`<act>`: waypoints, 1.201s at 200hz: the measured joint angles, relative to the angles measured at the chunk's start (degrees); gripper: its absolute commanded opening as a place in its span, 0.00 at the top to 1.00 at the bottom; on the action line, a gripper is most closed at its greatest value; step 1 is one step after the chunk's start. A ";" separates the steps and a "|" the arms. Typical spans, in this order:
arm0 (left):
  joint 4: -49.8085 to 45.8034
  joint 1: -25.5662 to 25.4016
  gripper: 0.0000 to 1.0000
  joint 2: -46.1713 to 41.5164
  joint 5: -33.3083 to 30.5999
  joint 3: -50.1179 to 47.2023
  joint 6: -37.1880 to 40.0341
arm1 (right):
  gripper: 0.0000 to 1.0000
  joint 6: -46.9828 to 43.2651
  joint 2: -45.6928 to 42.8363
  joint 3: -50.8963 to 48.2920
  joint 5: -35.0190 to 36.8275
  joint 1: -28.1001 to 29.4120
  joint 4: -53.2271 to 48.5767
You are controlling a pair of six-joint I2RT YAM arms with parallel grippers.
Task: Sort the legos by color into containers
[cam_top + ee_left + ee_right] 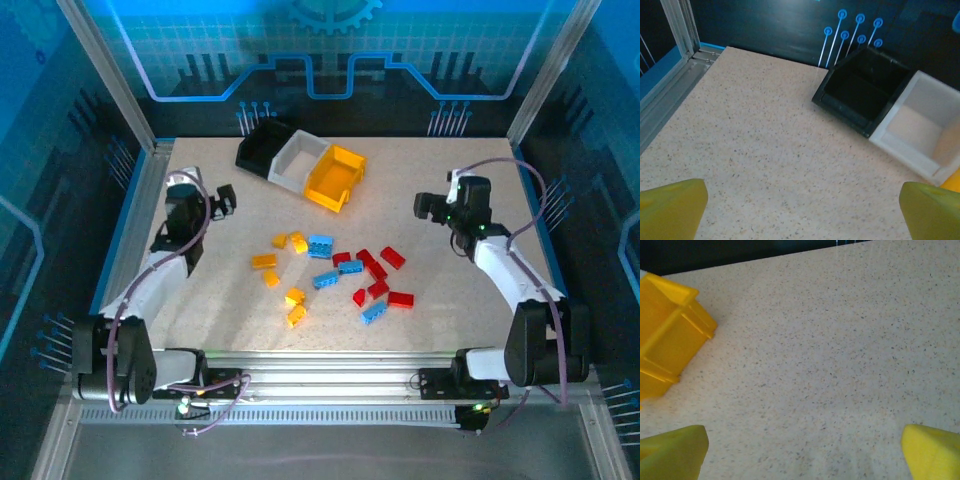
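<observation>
Several legos lie scattered on the table's middle: yellow-orange ones (264,261) to the left, light blue ones (320,245) in the centre, red ones (393,258) to the right. Three joined containers stand at the back: black (261,150), white (298,162), yellow-orange (335,177). The black bin (860,90) and white bin (920,130) look empty in the left wrist view. My left gripper (222,200) hovers open left of the bins, its yellow fingertips (672,207) wide apart over bare table. My right gripper (430,207) stands open right of the yellow-orange bin (667,335), nothing between its fingertips (932,452).
A metal frame rail (670,85) runs along the table's left edge. Blue-lit walls enclose the back and sides. Bare table (200,290) lies between the left arm and the bricks, and more of it (460,300) lies right of the bricks.
</observation>
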 measured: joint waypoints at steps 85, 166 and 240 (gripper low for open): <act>-25.59 -1.55 0.01 -6.95 5.84 4.61 -14.10 | 0.02 7.52 2.47 12.11 -5.51 6.03 -34.71; -34.16 -7.02 0.01 -8.46 15.93 4.83 -16.20 | 0.15 3.02 18.97 17.38 -4.66 16.37 -46.07; -35.17 -7.02 0.01 -8.61 17.42 4.46 -16.44 | 0.23 -0.79 30.36 24.52 0.55 17.68 -46.58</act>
